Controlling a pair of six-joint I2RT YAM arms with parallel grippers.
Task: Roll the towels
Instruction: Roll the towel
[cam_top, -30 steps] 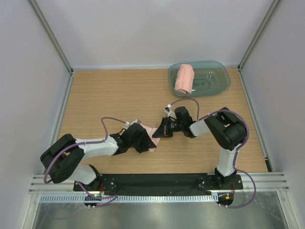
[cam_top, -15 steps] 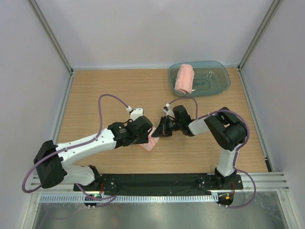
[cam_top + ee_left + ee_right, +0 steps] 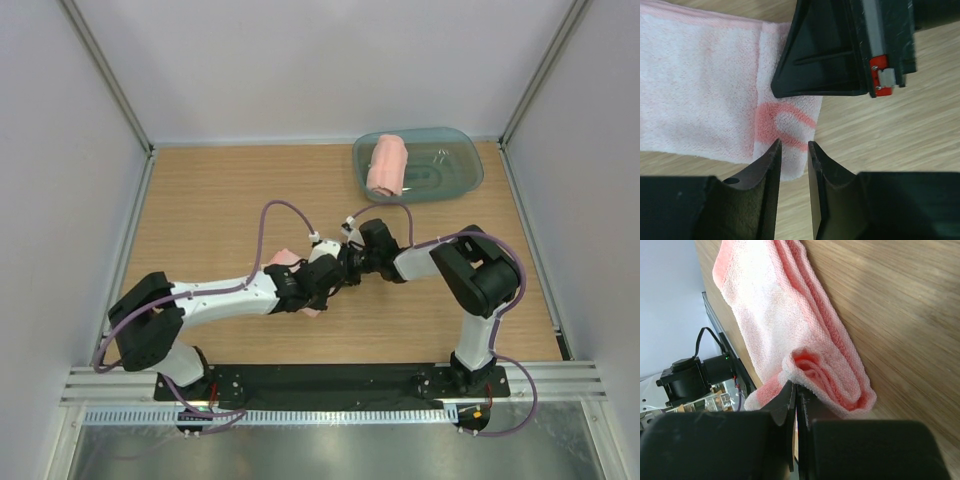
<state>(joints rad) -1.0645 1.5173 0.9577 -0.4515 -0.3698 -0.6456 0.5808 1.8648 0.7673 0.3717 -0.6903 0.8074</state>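
Note:
One salmon-pink towel (image 3: pixel 283 258) lies on the wooden table at centre, mostly hidden under my left arm. In the left wrist view it (image 3: pixel 705 90) lies flat, and my left gripper (image 3: pixel 794 145) hovers at its near corner with jaws a narrow gap apart and nothing between them. My right gripper (image 3: pixel 796 387) is shut on the edge of the towel's curled end (image 3: pixel 840 385); it shows in the top view (image 3: pixel 345 270), tip to tip with my left gripper (image 3: pixel 328 278). The second towel (image 3: pixel 387 165) lies rolled in the tub.
The translucent blue-green tub (image 3: pixel 450 170) stands at the back right of the table. Grey walls enclose the table on three sides. The right gripper's black body (image 3: pixel 840 45) is just beyond my left fingertips.
My left arm has turned its gripper and raised it a little, keeping it close beside the right gripper. The right gripper has hardly moved.

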